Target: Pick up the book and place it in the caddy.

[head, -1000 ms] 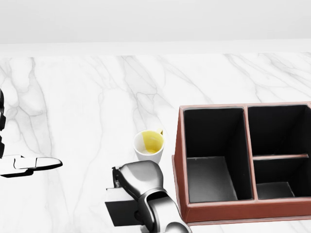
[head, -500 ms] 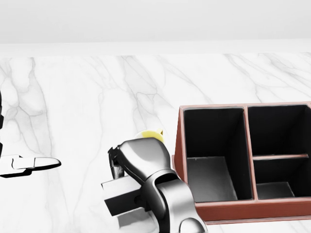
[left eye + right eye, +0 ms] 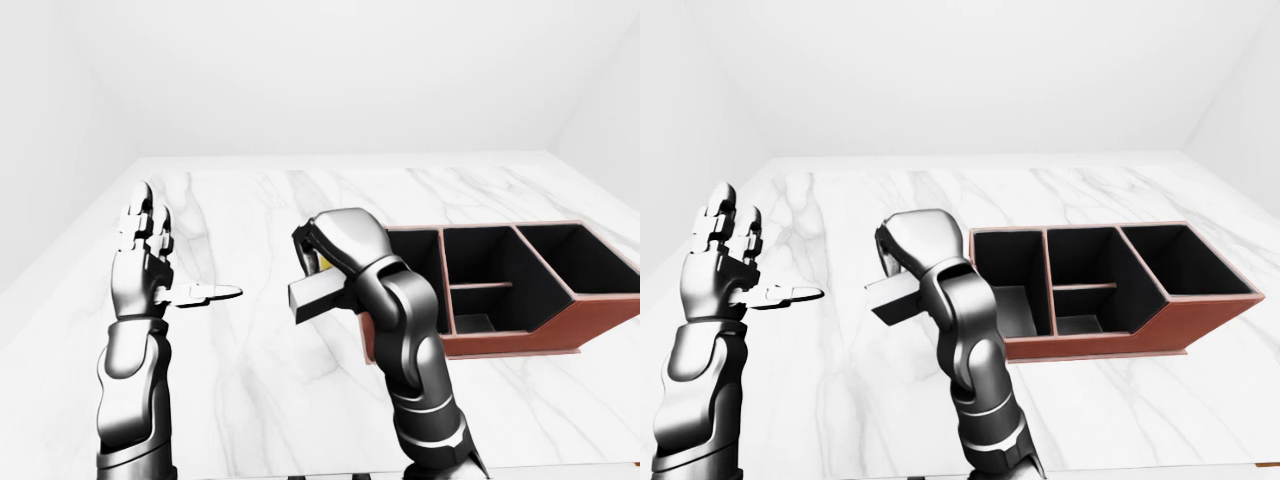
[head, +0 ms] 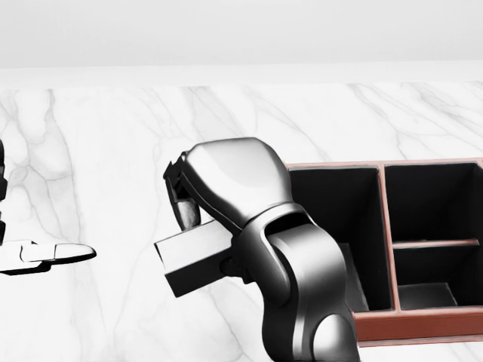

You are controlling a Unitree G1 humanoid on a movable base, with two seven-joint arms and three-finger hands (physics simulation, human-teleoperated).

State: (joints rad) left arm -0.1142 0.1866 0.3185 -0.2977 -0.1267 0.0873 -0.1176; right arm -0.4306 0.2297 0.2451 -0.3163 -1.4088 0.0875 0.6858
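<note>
My right hand [image 4: 186,210] is shut on the book [image 4: 190,259], a pale grey block with a dark edge, and holds it above the marble table. The book also shows in the left-eye view [image 3: 313,294], sticking out to the left of the fist. The caddy [image 4: 430,161] is a red-brown box with black compartments, just right of my right hand and forearm. My forearm covers the caddy's lower left corner. My left hand [image 3: 150,262] is open and empty, raised at the left, with its thumb pointing right.
The white marble table [image 4: 113,151] spreads to the left and top of the head view. A sliver of a yellow-lined cup [image 3: 323,263] shows behind my right hand. A pale wall rises beyond the table's top edge.
My right hand has risen with the book and moved up the head view, now hiding the cup it was below. The left hand and the caddy have not moved.
</note>
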